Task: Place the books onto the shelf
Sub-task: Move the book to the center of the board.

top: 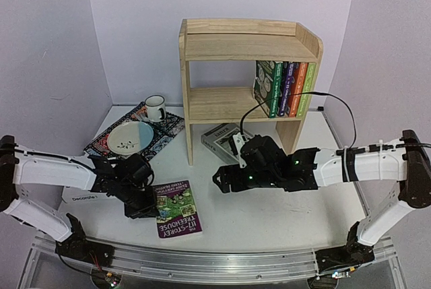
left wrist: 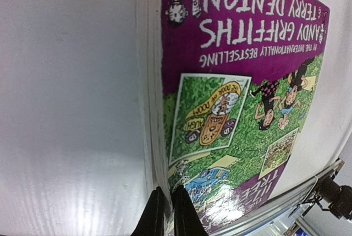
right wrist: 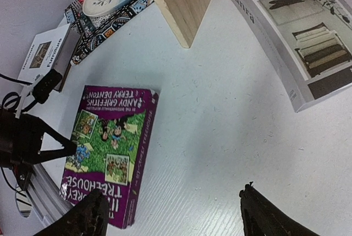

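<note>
While five books (top: 286,88) stand shelved, left pincer (left wrist: 166,193) sits pressed together, right pincer (right wrist: 171,203) spread.

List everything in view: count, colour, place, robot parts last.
shelf: one, pale wood, far side
upright books: five, green, purple, red, orange, light green, lower tier
Treehouse book: one, purple, near edge
ianra book: one, grey-white, under shelf
Decorate book: one, white, left edge
placemat: one, dark patterned, beside shelf
plate: one, pale blue, on placemat
mug: one, white, on placemat
left pincer: one, black, shut at Treehouse book's edge
right pincer: one, black, open, before shelf
</note>
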Robot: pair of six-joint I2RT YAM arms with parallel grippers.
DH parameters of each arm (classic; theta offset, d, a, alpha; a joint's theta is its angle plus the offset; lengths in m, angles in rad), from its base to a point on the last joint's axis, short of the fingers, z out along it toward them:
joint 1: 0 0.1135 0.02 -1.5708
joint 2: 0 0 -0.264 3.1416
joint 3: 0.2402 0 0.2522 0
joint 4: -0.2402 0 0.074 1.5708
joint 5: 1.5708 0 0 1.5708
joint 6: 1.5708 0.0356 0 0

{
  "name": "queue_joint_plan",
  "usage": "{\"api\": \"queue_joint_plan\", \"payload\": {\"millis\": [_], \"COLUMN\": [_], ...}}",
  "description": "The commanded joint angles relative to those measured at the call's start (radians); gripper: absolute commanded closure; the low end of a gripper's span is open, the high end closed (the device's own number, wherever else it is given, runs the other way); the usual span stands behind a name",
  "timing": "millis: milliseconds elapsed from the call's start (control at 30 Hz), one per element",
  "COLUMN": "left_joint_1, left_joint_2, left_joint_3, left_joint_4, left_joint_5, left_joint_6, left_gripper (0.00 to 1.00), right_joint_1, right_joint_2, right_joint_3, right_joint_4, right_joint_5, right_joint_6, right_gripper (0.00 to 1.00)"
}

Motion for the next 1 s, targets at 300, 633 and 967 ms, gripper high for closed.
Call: {"api": "queue_joint_plan", "payload": {"millis": [300, 633, 967], "left_joint_1": [-0.103, -0.103, -0.103], "left_joint_2": [0.056, 0.113, 0.209], "left_joint_3": [0.054, 0.04, 0.073], "left_joint_4": [0.271, 0.438, 0.484], "left_joint_5": [0.11, 0.14, 0.151], "left_joint_6": [0.043, 0.021, 0.09], "left_gripper": [0.97, 0.95, 0.91], "right_joint_1": [-0.025, -0.029, -0.029], "right_joint_2": [0.0, 0.018, 0.05], "right_joint_3": [-0.055, -0.157, -0.123], "right_joint_4": [0.014, 0.019, 0.054], "right_joint_5": [-0.019, -0.272, 0.155], "right_joint_6": [0.056, 0.184, 0.014], "right_gripper": [0.02, 0.02, 0.02]}}
